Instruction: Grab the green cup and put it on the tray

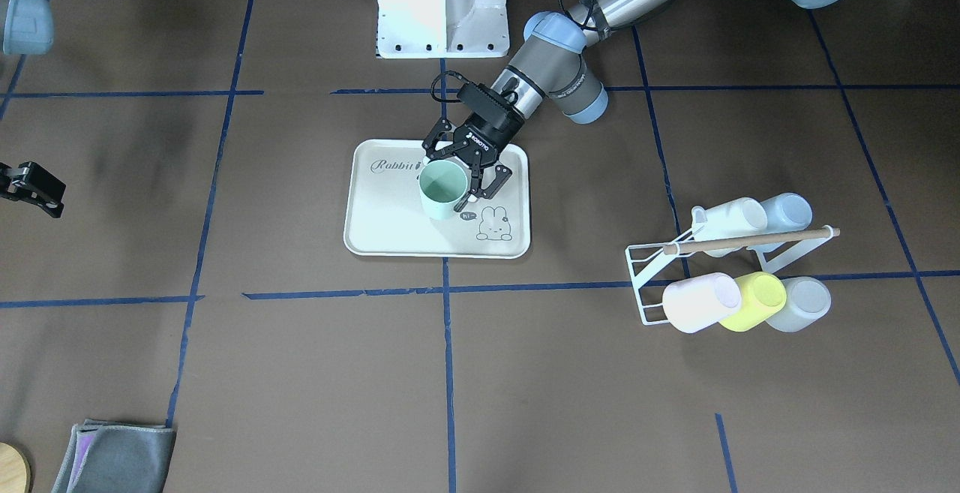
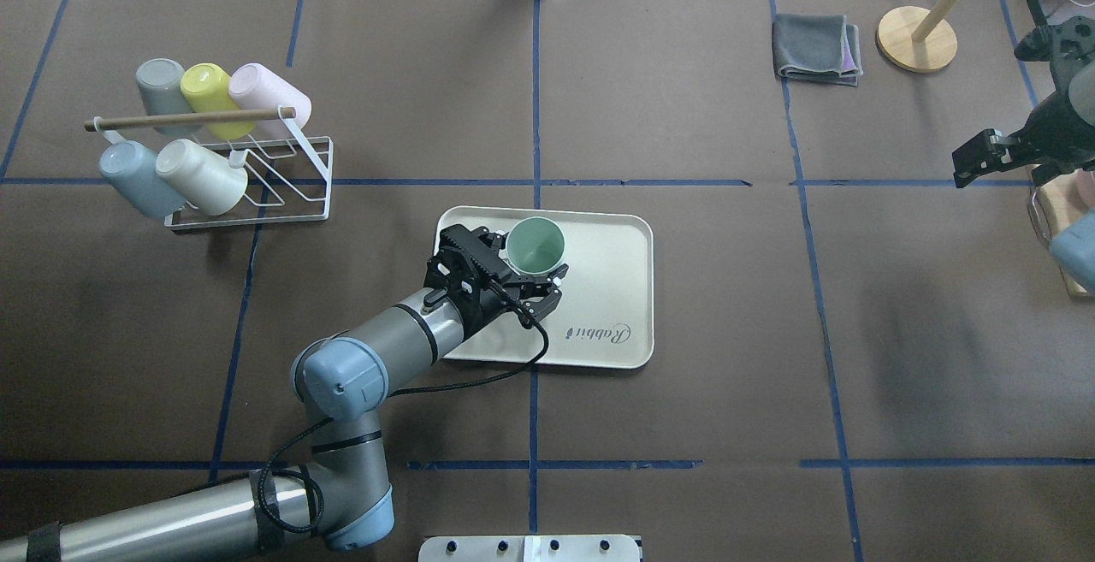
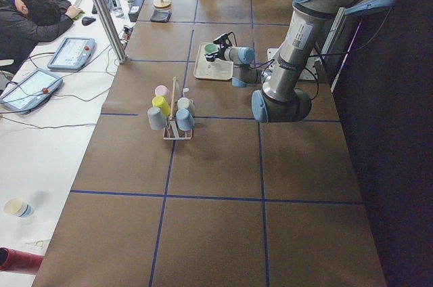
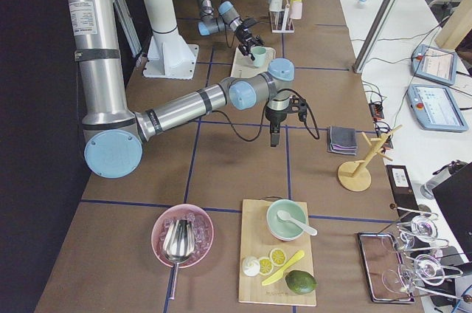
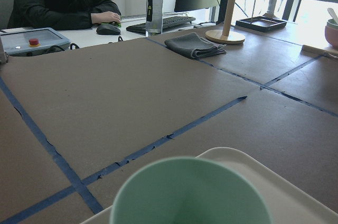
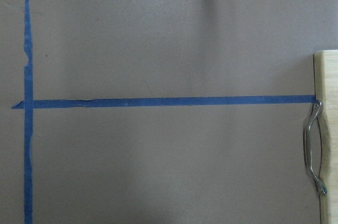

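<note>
The pale mint-green cup [image 1: 442, 190] stands upright on the cream "Rabbit" tray [image 1: 390, 223], in its middle near the bunny print. My left gripper [image 1: 455, 175] reaches in level from the robot's side, one finger on each side of the cup. From overhead the green cup [image 2: 535, 245] shows its teal inside, with the left gripper [image 2: 519, 263] opening around it on the tray [image 2: 612, 288]. In the left wrist view the cup's rim [image 5: 190, 192] fills the bottom edge. My right gripper [image 2: 975, 167] hangs far off at the table's end; its fingers are wide open.
A white wire rack [image 2: 248, 194] with several cups lying on it stands at the robot's left. A folded grey cloth [image 2: 817, 49] and a wooden stand [image 2: 917, 38] sit at the far right. A cutting board edge [image 6: 327, 129] lies below the right wrist. A person [image 3: 34, 16] leans at a side desk.
</note>
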`<state>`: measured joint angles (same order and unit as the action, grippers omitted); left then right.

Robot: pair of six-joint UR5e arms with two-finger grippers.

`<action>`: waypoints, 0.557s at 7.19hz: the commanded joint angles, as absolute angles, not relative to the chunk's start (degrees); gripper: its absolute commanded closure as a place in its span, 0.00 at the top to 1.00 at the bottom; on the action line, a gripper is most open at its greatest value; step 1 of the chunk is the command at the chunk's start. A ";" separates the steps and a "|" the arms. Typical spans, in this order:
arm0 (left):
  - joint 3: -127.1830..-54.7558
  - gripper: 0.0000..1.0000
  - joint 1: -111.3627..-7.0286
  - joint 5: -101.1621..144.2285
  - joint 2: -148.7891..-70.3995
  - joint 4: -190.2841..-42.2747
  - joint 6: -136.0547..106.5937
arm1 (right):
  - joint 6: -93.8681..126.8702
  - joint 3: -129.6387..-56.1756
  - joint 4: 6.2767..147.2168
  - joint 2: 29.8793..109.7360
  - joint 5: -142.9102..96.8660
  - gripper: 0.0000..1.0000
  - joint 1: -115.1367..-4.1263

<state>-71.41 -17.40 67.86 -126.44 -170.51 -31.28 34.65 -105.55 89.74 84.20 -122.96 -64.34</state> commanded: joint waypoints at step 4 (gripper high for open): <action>-72.24 0.99 -17.75 67.94 -126.56 -169.81 -31.29 | 34.63 -105.56 89.74 84.46 -123.05 1.00 -64.34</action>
<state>-71.85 -17.55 67.90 -126.54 -170.28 -31.28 34.64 -105.56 89.74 84.43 -123.01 -64.33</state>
